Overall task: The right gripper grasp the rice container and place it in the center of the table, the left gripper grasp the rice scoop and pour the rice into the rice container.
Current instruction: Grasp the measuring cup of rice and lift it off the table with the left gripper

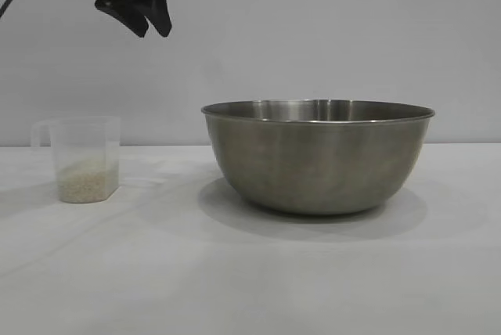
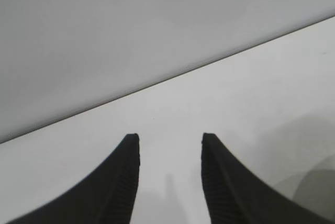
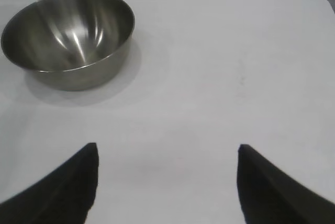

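Table, wide and flat under a white, slightly creased cloth, is carrying everything. Near its middle the bowl is standing upright and empty, so the first half of the task is looking done: nothing is holding the bowl now. It is round, made of brushed steel with a thin rolled rim, and the smooth inside is shining in the right wrist view.

Well apart from it, toward the left side of the exterior view, the scoop is standing upright on the cloth. It is a small clear, slightly frosted plastic cup with angular sides and a thin handle. The rice, a low heap of off-white grains, is lying in its bottom. So grasping and pouring are not yet done.

The left gripper, black with short pointed fingers, is hanging high above the scoop, jaws partly apart and holding nothing. The right gripper is away from the bowl, over bare cloth, jaws wide apart and also empty.
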`<action>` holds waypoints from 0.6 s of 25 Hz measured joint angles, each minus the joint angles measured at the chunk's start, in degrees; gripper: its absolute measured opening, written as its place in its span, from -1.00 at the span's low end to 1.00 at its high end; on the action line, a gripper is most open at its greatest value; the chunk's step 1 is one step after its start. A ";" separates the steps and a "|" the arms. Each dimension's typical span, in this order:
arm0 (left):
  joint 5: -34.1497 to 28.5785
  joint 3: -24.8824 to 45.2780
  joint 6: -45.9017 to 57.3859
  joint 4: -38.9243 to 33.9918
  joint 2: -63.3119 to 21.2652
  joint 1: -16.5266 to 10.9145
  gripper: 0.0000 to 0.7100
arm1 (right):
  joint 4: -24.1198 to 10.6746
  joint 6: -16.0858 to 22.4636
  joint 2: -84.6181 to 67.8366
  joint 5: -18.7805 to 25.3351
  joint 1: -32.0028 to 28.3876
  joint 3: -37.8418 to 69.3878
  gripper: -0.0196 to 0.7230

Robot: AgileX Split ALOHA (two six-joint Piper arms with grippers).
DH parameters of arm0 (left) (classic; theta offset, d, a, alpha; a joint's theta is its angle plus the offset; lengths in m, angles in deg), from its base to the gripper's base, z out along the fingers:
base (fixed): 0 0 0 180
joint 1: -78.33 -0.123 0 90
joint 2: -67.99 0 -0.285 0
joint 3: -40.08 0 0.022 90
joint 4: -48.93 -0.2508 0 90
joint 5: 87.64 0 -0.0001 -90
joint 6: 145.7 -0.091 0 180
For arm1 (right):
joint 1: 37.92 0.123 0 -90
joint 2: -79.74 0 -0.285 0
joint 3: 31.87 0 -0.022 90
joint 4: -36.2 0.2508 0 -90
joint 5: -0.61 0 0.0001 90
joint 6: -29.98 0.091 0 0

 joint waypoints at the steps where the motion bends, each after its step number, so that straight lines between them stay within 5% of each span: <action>1: 0.87 1.09 0.00 0.00 -0.78 0.00 -0.29 | 0.00 0.00 0.00 0.00 0.00 0.00 0.42; 5: 8.94 10.59 0.51 0.00 -6.19 0.00 -0.29 | 0.00 0.00 0.00 0.00 0.00 0.00 0.42; 9: 25.60 27.62 0.64 0.30 -14.98 0.00 -0.29 | 0.00 0.00 0.00 0.00 0.00 0.00 0.42; 13: 42.18 43.83 0.62 2.07 -23.19 0.00 -0.29 | 0.00 -0.04 0.00 0.00 0.00 0.00 0.11; 15: 47.32 50.10 0.02 2.28 -25.13 0.00 -0.29 | 0.00 -0.04 0.00 0.00 0.00 0.00 0.12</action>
